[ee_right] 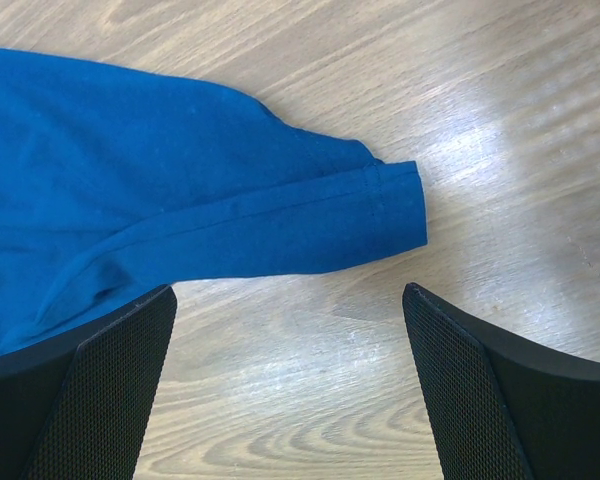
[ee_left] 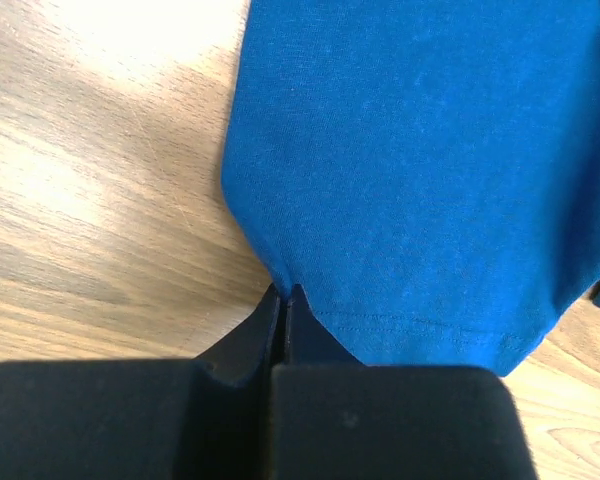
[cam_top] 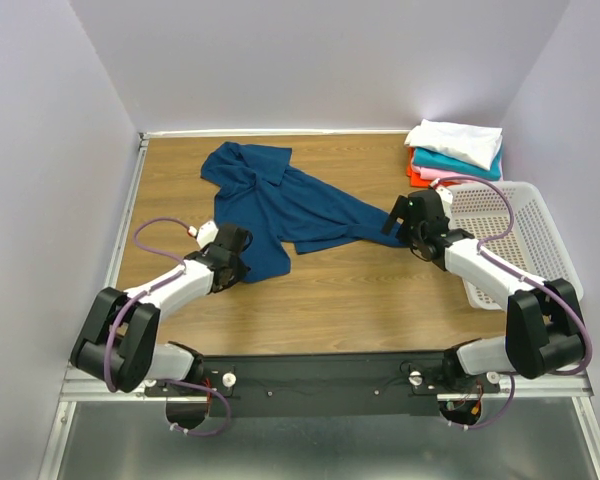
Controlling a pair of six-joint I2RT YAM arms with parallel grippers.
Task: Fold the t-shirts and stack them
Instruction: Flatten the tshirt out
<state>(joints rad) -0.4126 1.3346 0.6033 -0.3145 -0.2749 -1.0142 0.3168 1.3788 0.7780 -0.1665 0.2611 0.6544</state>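
A navy blue t-shirt (cam_top: pixel 270 205) lies crumpled and spread across the middle of the wooden table; no print shows. My left gripper (cam_top: pixel 230 262) is shut on the shirt's near hem corner (ee_left: pixel 310 310), with the cloth (ee_left: pixel 420 170) spreading away from the jaws. My right gripper (cam_top: pixel 398 222) is open just above the table, by the end of a sleeve (ee_right: pixel 380 205); its fingers (ee_right: pixel 110 370) straddle bare wood just short of the cuff. Folded white, teal, pink and orange-red t-shirts (cam_top: pixel 458 150) are stacked at the back right.
A white perforated plastic basket (cam_top: pixel 510 235) stands at the right edge, next to the right arm and just in front of the folded stack. Walls close in the table on the left, back and right.
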